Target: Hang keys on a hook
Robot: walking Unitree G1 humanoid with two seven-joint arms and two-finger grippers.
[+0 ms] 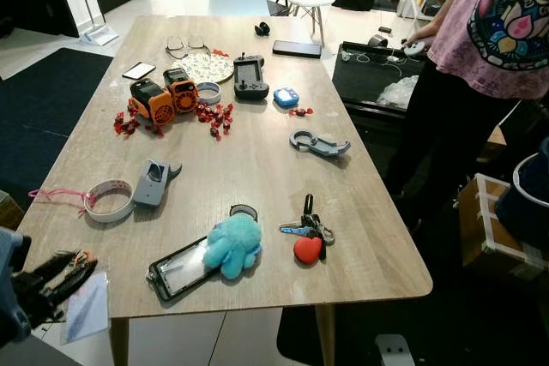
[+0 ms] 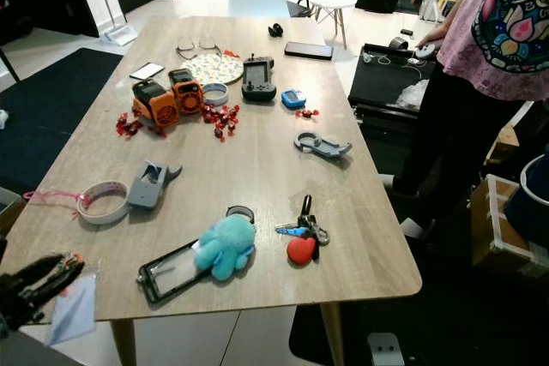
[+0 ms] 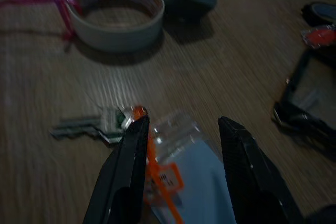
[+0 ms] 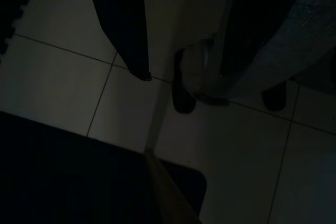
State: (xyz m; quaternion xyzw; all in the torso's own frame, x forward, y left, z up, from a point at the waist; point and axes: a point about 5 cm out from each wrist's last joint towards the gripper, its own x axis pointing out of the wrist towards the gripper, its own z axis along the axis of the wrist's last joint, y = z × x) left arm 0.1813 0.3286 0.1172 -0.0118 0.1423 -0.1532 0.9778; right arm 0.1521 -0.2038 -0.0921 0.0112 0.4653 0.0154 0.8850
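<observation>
A bunch of keys [image 1: 306,227] with a red heart fob [image 1: 307,249] lies near the table's front right. A grey hook-shaped piece [image 1: 319,143] lies further back on the right. My left gripper [image 1: 73,270] hovers at the table's front left corner. In the left wrist view it stands open [image 3: 182,124] just above a clear plastic bag [image 3: 189,166] with an orange tag [image 3: 160,174]. Some keys lie beside one fingertip. My right gripper [image 4: 184,77] hangs open over the tiled floor in a dark view.
The wooden table [image 1: 257,169] also carries a teal plush octopus [image 1: 233,244] on a phone case, a tape roll [image 1: 110,200], a grey holder [image 1: 153,183], orange gadgets [image 1: 163,96] and red bits. A person [image 1: 480,57] stands at the right side. White chairs stand beyond the far end.
</observation>
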